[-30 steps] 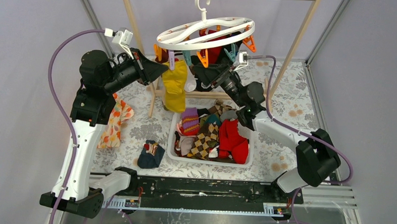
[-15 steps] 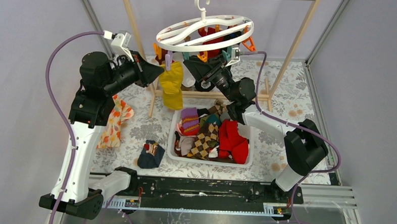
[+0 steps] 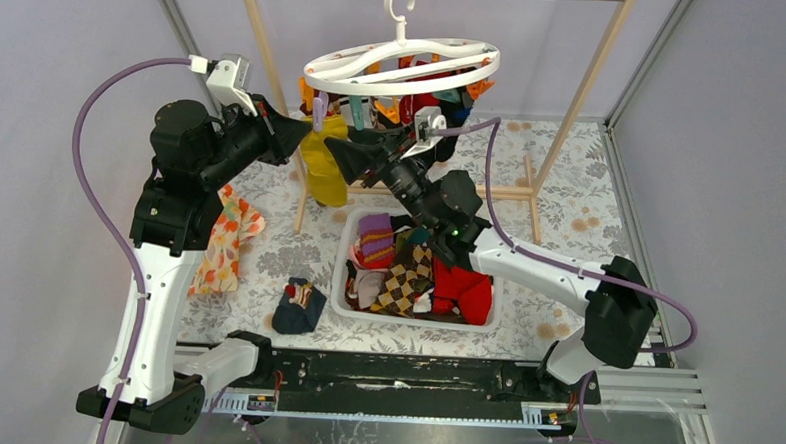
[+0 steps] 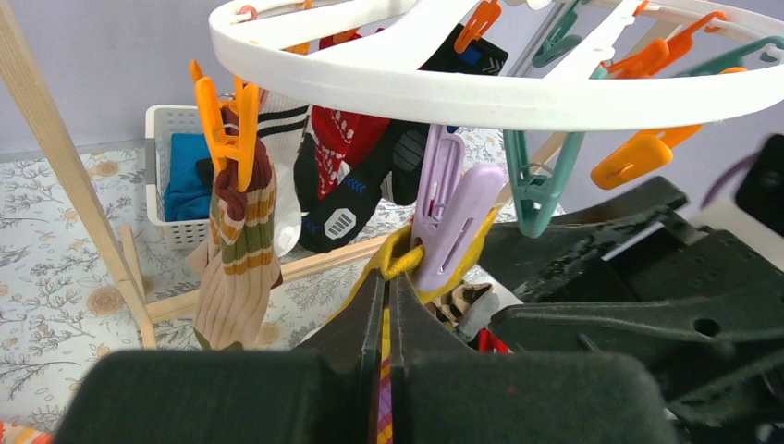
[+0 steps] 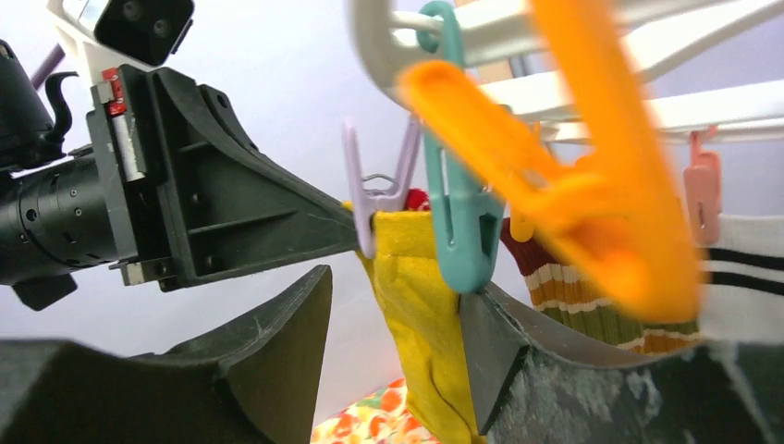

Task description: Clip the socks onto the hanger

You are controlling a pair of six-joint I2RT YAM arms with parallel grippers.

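Yellow sock (image 3: 320,169) clipped at the left rim of the hanger (image 3: 415,85)

Left of the hanger, the left gripper (image 4: 388,282) is pinched tight on the sock's top edge, right below the lilac clip (image 4: 453,222) that grips the same fabric. Under the hanger's left half, the right gripper (image 5: 393,287) stands part open and holds nothing. The sock hangs between its fingers, beside a teal clip (image 5: 458,213). More socks (image 3: 407,278) fill the basket (image 3: 405,321) below the hanger.
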